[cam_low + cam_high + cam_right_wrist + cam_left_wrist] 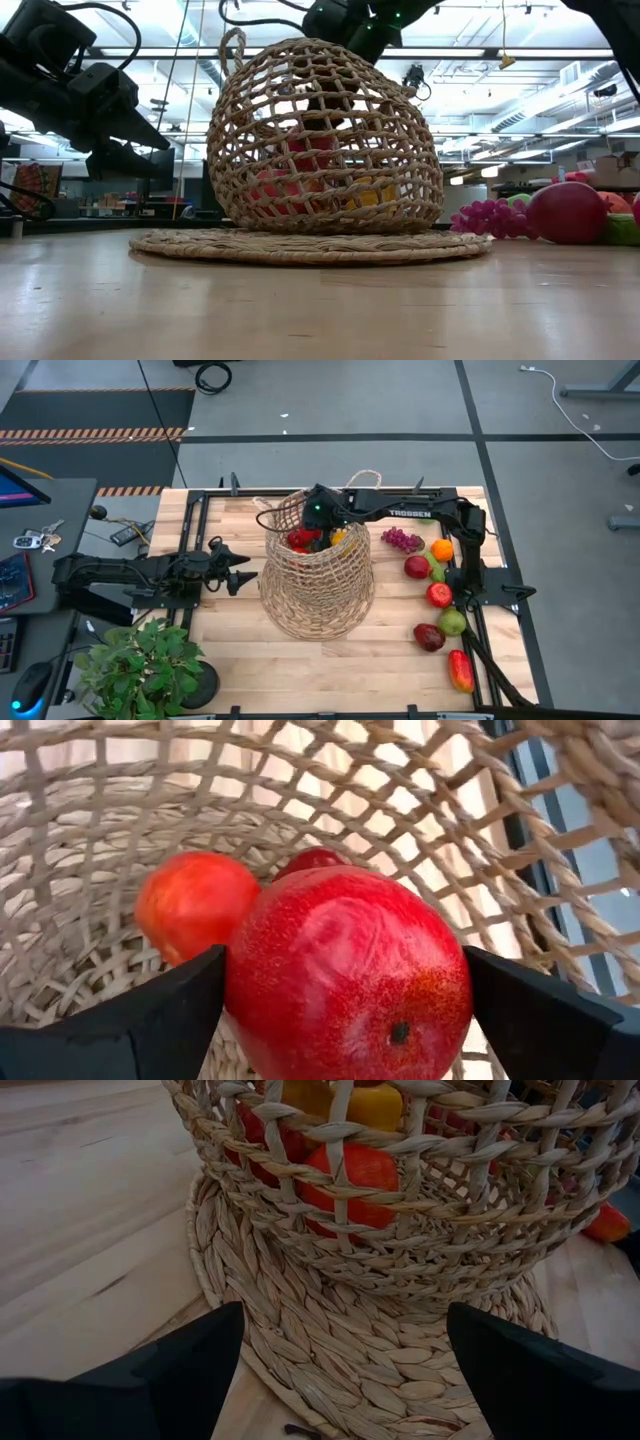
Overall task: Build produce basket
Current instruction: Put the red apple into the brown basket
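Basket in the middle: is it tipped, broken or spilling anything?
Nothing stands out. The basket stands upright on its flat woven base, weave intact, fruit inside. The right end effector reaches into its mouth; the remaining produce lies in a row alongside.

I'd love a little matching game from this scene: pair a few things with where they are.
Things:
1. purple grapes
2. left gripper
3. right gripper
4. potted plant

Places:
a. at the basket's mouth, above the red fruit
b. table's near left corner
c. on the table right of the basket
d. left of the basket, apart from it

Pairs: 1-c, 2-d, 3-a, 4-b
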Tool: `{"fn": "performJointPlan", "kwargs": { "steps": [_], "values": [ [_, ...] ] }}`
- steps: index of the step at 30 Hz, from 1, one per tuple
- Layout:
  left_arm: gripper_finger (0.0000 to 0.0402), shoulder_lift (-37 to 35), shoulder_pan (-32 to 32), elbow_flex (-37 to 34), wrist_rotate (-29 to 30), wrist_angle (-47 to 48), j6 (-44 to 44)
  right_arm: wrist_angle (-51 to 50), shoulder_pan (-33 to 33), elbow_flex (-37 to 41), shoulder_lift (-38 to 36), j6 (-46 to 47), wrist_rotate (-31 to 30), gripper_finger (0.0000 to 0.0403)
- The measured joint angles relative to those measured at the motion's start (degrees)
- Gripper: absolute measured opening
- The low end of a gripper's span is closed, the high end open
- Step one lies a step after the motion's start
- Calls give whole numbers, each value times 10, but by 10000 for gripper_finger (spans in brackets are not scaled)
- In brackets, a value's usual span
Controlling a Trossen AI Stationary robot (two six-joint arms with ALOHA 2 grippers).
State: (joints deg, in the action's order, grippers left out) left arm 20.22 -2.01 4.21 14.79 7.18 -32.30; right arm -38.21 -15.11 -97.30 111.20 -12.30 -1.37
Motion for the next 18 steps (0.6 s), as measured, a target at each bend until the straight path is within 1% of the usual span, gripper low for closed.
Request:
{"fn": "performJointPlan", "kwargs": {
  "steps": [5, 9, 11, 16, 18],
  "values": [
    [357, 0, 0, 0, 0, 0, 0, -13, 2, -12, -7, -12, 1, 398],
    [357, 0, 0, 0, 0, 0, 0, -42, 4, -52, -9, -31, 10, 399],
    [357, 0, 0, 0, 0, 0, 0, -36, 4, -65, -12, -30, 10, 399],
    [357, 0, 0, 0, 0, 0, 0, -36, 4, -97, -11, -37, -10, 399],
    [357, 0, 0, 0, 0, 0, 0, -34, 6, -107, -11, -41, -43, 400]
  ]
}}
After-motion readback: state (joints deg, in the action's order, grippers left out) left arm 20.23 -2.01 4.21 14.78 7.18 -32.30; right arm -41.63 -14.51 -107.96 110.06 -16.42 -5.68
